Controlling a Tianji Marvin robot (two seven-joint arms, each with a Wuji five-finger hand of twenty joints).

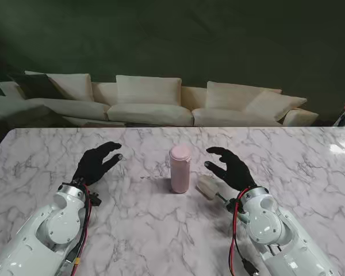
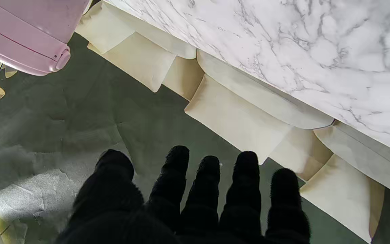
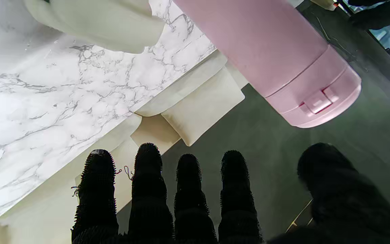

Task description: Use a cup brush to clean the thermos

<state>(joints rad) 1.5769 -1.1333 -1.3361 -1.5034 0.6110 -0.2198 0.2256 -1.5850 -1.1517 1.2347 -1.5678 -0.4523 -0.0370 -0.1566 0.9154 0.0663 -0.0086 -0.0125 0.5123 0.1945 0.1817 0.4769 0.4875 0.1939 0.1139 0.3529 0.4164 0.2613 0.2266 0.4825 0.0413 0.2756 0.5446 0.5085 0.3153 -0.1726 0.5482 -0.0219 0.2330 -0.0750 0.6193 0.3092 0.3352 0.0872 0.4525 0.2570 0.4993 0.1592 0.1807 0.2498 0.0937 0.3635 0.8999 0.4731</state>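
Note:
A pink thermos (image 1: 180,168) stands upright with its lid on near the middle of the marble table (image 1: 132,224). It also shows in the left wrist view (image 2: 29,34) and the right wrist view (image 3: 269,57). A cup brush with a cream sponge head (image 1: 207,187) lies on the table just right of the thermos, its thin handle running under my right hand (image 1: 231,168); the sponge head (image 3: 96,20) shows in the right wrist view too. That hand hovers open beside the brush, holding nothing. My left hand (image 1: 98,162) is open, well left of the thermos.
A cream sofa (image 1: 155,103) with cushions stands beyond the table's far edge. A red cable (image 1: 236,230) runs along my right forearm. The table's far right corner (image 1: 339,144) catches a bright reflection.

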